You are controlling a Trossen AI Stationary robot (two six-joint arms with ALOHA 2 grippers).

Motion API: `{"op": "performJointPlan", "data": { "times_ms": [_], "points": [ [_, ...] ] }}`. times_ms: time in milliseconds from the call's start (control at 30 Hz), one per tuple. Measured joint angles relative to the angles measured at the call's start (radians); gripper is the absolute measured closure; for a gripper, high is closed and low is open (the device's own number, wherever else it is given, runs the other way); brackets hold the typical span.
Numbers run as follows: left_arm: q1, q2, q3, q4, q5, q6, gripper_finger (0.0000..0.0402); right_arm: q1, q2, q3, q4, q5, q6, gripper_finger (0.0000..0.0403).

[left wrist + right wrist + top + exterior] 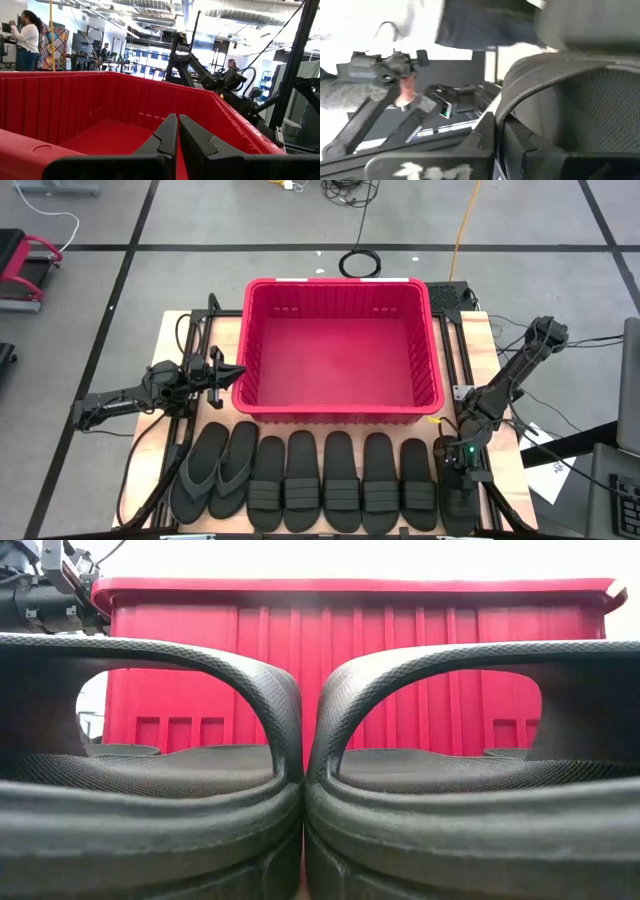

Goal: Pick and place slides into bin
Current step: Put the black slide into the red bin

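Note:
The red bin (340, 412) stands mid-table and shows nothing inside. A row of black slides lies along the near edge: two thong ones (214, 472) at the left, ribbed-strap ones (340, 482) to their right. My right gripper (458, 472) holds the rightmost slide (458, 510), pointing toward the near edge. In the right wrist view its fingers (485, 132) are shut on that slide's strap (570, 95). My left gripper (236, 373) is shut and empty, level with the bin's left rim (30, 145) and pointing across the bin. My right gripper's shut fingers pinch the edge of the rightmost slide's strap (506, 116). The slide is held up off the table.
In the low view two slides (150, 790) (480, 790) fill the foreground with the bin's near wall (360, 670) behind them. Cables run along both table sides. People stand in the room beyond (25, 40).

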Motion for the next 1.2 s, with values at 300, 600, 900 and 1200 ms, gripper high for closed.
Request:
{"op": "performJointPlan", "data": {
  "times_ms": [300, 600, 900, 1200],
  "points": [
    [0.000, 0.000, 0.000, -0.001, 0.000, -0.019, 0.0378, 0.001, 0.028, 0.097, 0.091, 0.014, -0.033, 0.0401],
    [0.000, 0.000, 0.000, 0.000, 0.000, -0.038, 0.0378, -0.013, 0.153, 0.208, 0.062, 0.017, -0.117, 0.0401],
    [0.000, 0.000, 0.000, -0.002, 0.000, -0.039, 0.0378, -0.012, 0.296, 0.274, 0.138, 0.069, -0.143, 0.0402],
    [0.000, 0.000, 0.000, -0.005, 0.000, -0.049, 0.0378, -0.095, 0.316, 0.527, -0.250, -0.003, -0.299, 0.0402]
  ]
}}
